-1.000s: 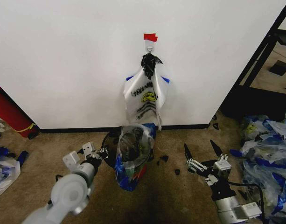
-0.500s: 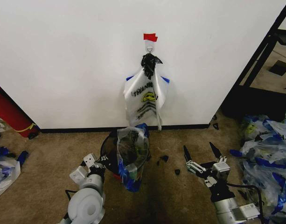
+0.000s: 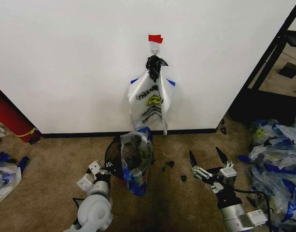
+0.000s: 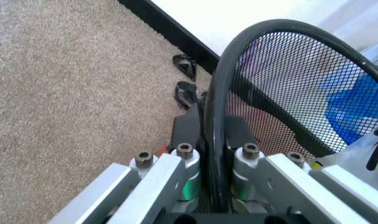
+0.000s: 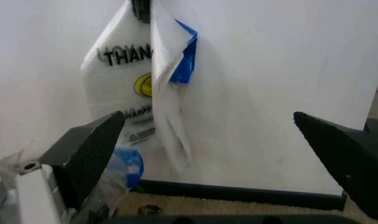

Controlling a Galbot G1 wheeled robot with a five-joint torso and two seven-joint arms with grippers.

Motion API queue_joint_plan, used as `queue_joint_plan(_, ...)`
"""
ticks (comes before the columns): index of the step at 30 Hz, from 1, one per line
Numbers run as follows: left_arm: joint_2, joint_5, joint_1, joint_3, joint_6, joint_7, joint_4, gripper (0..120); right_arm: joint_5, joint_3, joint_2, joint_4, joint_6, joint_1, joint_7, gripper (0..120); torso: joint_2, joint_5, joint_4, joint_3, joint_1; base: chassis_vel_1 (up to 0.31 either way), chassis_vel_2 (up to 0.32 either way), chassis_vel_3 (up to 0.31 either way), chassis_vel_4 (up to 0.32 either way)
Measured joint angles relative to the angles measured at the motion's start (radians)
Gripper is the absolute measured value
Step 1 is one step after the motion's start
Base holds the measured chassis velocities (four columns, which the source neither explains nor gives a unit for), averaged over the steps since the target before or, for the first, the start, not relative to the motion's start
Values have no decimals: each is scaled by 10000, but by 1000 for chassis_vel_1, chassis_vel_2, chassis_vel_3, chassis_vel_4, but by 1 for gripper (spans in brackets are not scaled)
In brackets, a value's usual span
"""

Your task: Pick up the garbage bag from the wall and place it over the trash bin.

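While the wall (image 3: pixel 65 58) is filling the upper frame, the garbage bag (image 3: pixel 136 159) is draping over the trash bin (image 3: pixel 115 157) at lower centre; the left end effector (image 4: pixel 213 128) is pinching the bin's rim, and the right end effector (image 3: pixel 205 161), lower right, is gaping wide, holding nothing.

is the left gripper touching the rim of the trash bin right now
Touching. In the left wrist view the left gripper has its fingers closed on either side of the trash bin rim, the black rim running straight between them with no gap visible.
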State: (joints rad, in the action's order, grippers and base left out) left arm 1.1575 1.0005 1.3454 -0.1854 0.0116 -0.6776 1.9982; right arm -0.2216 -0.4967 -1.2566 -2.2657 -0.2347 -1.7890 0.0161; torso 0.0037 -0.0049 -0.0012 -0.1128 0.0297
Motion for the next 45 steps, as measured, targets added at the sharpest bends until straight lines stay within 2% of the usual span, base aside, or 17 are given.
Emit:
queue_joint_plan(10,-106,-94,137,-5,-144,167,261,4,-5,43,35,-25,29,24,-3,100,-3,-7,-1,-3,1,0,0,0,0)
queue_joint_plan(14,-178,-82,191,-19,-216,263,508,22,-4,60,36,-70,34,11,-8,100,-3,-3,-2,-3,1,0,0,0,0)
queue_joint_plan(16,-184,-79,197,-23,-223,268,534,24,-2,61,36,-81,34,6,-9,100,-3,-4,-1,-3,1,0,0,0,0)
queue_joint_plan(18,-204,-73,222,-41,-237,276,630,36,0,63,36,-119,34,-17,-13,100,-3,-3,-2,-3,1,0,0,0,0)
queue_joint_plan(19,-208,-72,227,-47,-239,276,652,37,1,63,36,-128,34,-21,-14,100,-3,-3,-2,-2,1,0,0,0,0)
queue_joint_plan(23,-300,-69,315,-140,-257,287,905,55,12,94,30,-185,67,-37,-16,100,-3,-4,-2,-2,1,0,0,0,0)
queue_joint_plan(26,-386,-79,367,-196,-277,304,1096,63,-4,117,34,-211,102,-34,-6,100,-3,-4,-2,-2,1,0,0,0,0)
queue_joint_plan(29,-751,-315,562,-363,-408,421,1784,77,-101,223,109,-238,334,50,134,100,-2,-3,-2,-2,1,0,0,0,0)
queue_joint_plan(31,-856,-405,628,-404,-432,457,1948,81,-151,268,140,-248,419,87,185,100,-3,-2,-2,-2,1,0,0,0,0)
queue_joint_plan(36,-1803,-1405,1092,-626,-685,759,3123,98,-680,699,530,-288,1402,505,704,100,-2,-2,3,-2,1,0,0,0,0)
queue_joint_plan(38,-2074,-1953,1147,-635,-788,875,3265,100,-853,835,638,-288,1642,613,826,100,-3,-4,-5,-1,1,0,0,0,0)
queue_joint_plan(39,-2377,-2613,1248,-658,-841,1074,3370,100,-1180,1091,776,-292,2118,851,1035,100,-2,-4,-3,-1,1,0,0,0,0)
queue_joint_plan(43,-2768,-3044,1238,-661,-842,1352,3437,100,-1458,1380,860,-300,2658,1182,1235,100,-3,-2,7,-1,1,0,0,0,0)
queue_joint_plan(45,-3010,-3148,1115,-638,-837,1528,3436,100,-1462,1474,875,-229,2852,1382,1307,100,-3,-7,-1,-1,1,0,0,0,0)
